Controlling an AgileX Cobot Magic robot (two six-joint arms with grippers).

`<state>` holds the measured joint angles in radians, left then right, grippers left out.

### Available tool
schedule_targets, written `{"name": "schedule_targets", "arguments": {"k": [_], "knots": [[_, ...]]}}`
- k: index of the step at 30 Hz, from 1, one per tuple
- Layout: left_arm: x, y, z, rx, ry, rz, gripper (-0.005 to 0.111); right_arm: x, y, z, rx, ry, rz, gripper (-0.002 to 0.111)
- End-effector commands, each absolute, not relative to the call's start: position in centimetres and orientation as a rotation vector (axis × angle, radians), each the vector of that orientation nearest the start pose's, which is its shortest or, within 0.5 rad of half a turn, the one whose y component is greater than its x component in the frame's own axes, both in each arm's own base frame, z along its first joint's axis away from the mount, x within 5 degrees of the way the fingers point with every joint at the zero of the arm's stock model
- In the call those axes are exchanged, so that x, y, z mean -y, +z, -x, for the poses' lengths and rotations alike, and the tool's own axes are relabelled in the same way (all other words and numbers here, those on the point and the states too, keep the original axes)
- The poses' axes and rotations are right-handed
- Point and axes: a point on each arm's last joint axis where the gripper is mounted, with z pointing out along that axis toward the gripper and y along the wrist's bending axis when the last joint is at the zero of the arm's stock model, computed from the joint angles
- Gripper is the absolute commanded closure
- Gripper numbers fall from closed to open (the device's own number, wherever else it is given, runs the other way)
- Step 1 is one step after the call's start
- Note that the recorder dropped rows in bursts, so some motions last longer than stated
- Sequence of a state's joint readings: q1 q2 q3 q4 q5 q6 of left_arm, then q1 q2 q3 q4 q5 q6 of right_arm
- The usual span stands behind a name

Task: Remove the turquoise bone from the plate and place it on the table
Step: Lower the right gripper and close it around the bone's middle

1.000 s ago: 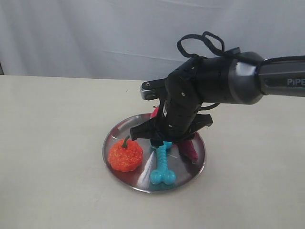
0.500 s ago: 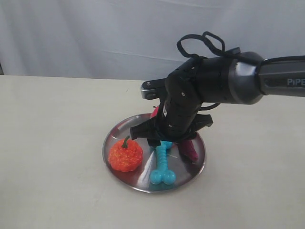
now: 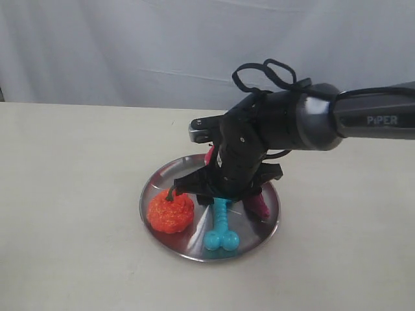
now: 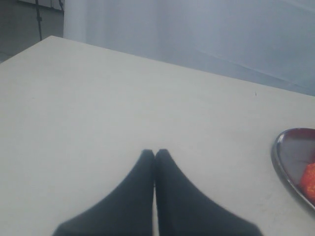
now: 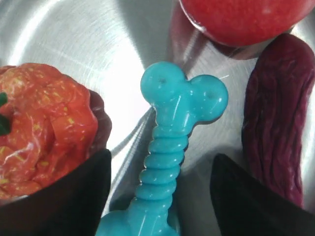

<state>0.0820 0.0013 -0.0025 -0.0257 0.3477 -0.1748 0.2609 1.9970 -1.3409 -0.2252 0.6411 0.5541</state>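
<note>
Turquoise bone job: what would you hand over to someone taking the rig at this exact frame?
Right hand: open, low over the plate, one finger on each side of the turquoise bone, not closed on it.
Left hand: shut, empty, over the table, apart from the plate.
Turquoise bone: flat on the plate, between an orange pumpkin toy and a dark red toy.
Under way: approach.
Left: close, lift, set the bone on the table.
</note>
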Motion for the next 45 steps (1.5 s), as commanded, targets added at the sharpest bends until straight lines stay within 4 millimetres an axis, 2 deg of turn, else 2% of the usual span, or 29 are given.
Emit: {"name": "schedule_targets", "arguments": {"k": [1,13,41,43,45], "knots": [[-0.3,18.2,-5.3,-1.81,-0.094,0.247,0.107,-9.5,15.4,-40.3,-2.728,0.001,-0.191,0.051],[-0.3,18.2,-5.3,-1.81,-0.094,0.247,0.107,-9.7,12.9,-40.6,-2.756,0.0,-0.225,0.051],[-0.3,18.2,-5.3,-1.81,-0.094,0.247,0.107,-9.6,12.9,-40.5,-2.765,-0.006,-0.24,0.051],[-0.3,18.2,-5.3,-1.81,-0.094,0.247,0.107,-9.6,12.9,-40.5,-2.768,-0.009,-0.24,0.055],[-0.3,18.2,-5.3,-1.81,-0.094,0.247,0.107,-9.6,12.9,-40.4,-2.772,-0.012,-0.241,0.065]]}}
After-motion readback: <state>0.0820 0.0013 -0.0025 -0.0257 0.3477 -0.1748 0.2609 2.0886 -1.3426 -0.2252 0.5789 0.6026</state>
